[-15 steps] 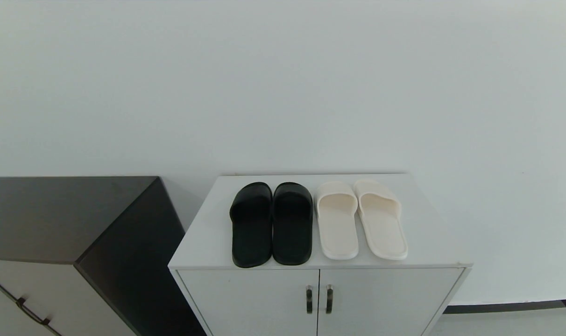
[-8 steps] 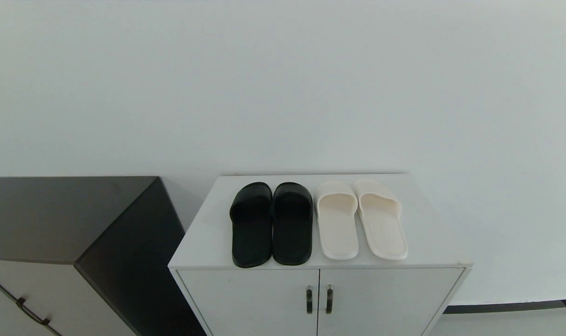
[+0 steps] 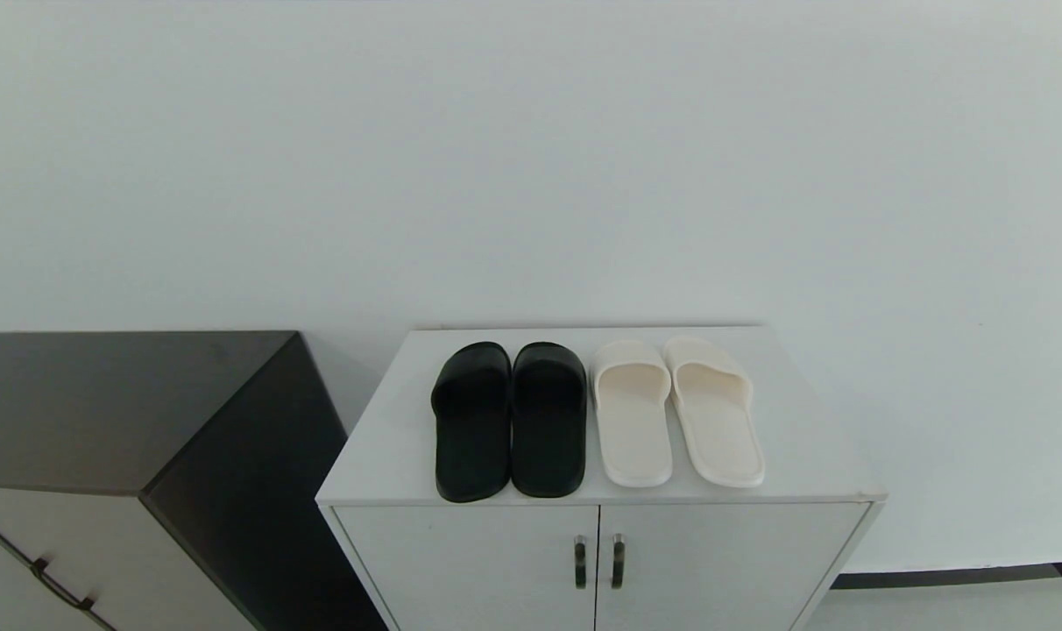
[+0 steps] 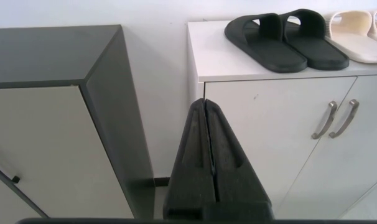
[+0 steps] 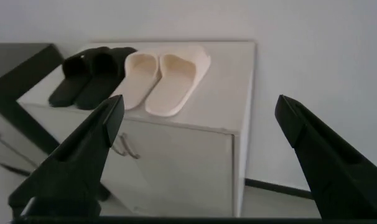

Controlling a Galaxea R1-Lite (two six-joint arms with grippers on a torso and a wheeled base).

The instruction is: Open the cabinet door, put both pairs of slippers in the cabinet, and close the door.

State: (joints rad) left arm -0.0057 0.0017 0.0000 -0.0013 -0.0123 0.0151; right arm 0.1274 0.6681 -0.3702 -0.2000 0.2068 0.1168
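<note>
A black pair of slippers [image 3: 507, 419] and a cream pair of slippers [image 3: 676, 410] lie side by side on top of the white cabinet [image 3: 391, 447]. Both cabinet doors are closed, with two metal handles [image 3: 598, 561] at the middle seam. My left gripper [image 4: 205, 107] is shut with nothing in it, held low in front of the cabinet's left door [image 4: 269, 137]. My right gripper [image 5: 198, 112] stands wide open, back from the cabinet's right corner, with the slippers [image 5: 129, 74] beyond it.
A dark-topped cabinet [image 3: 128, 403] with light drawer fronts stands close to the left of the white cabinet. A plain white wall [image 3: 531, 158] rises behind both. Bare floor shows at the lower right [image 3: 952, 609].
</note>
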